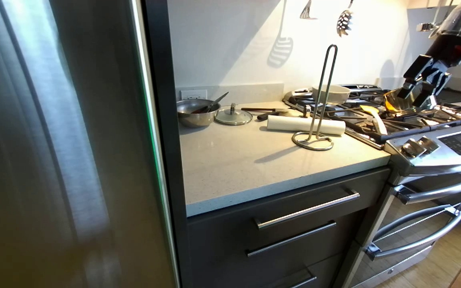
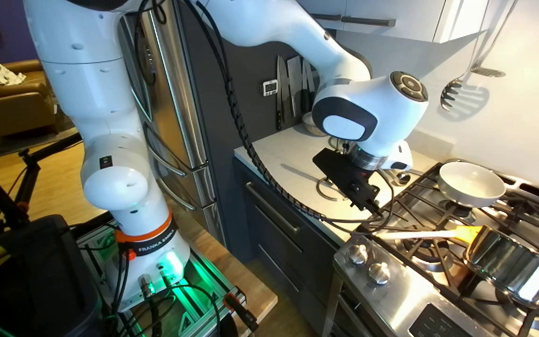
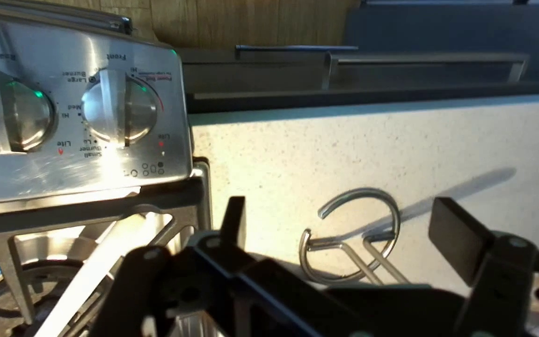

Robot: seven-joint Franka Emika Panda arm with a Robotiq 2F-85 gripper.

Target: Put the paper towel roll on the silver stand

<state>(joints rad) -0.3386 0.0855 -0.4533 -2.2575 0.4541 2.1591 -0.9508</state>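
The paper towel roll (image 1: 288, 124) is a slim white cylinder lying on its side on the counter, behind the stand's base in an exterior view. In the wrist view it is hidden. The silver stand (image 1: 326, 96) is upright on the counter; its base ring also shows in an exterior view (image 2: 318, 188) and in the wrist view (image 3: 396, 215). My gripper (image 1: 412, 95) is open and empty, raised above the counter near the stove. It also shows in an exterior view (image 2: 364, 202). In the wrist view the open fingers (image 3: 339, 220) frame the ring, which lies below them.
The gas stove holds a white bowl-shaped pan (image 2: 470, 185), a shiny pot (image 2: 517, 264) and a spatula (image 2: 419, 235). A metal bowl (image 1: 198, 119), a glass lid (image 1: 233, 117) and dark-handled utensils (image 1: 268, 115) are at the counter's back. The fridge (image 1: 74, 160) borders the counter.
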